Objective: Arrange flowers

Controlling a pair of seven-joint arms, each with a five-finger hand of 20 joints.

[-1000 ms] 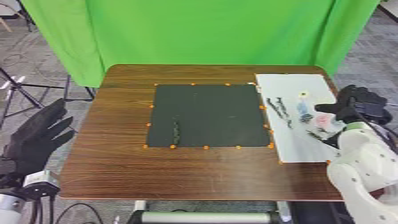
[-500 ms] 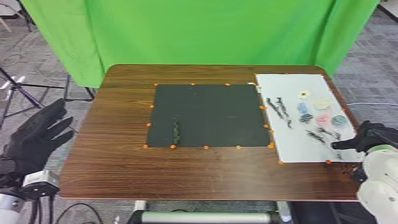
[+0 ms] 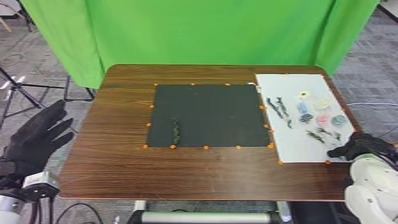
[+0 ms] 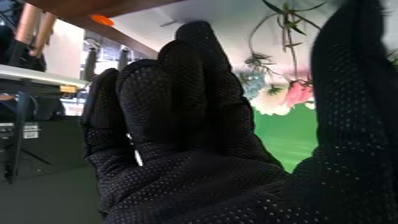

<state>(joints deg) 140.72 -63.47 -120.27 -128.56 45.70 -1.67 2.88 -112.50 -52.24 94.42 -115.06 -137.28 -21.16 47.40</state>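
Flowers [image 3: 322,120] lie on the white sheet [image 3: 298,151] on the bench [image 3: 204,175], near but apart from the right hand's [image 3: 363,145] fingers [image 4: 164,107], which are curled and side by side, thumb held wide apart. The left hand's [image 3: 34,137] fingers are straight, slightly spread.

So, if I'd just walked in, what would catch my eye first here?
Probably the bright green curtain behind the brown table. Next, the black-gloved hands: the left hand beside the table's left edge, the right hand at the white sheet's near right corner. Then the black mat, one green sprig toward its left.
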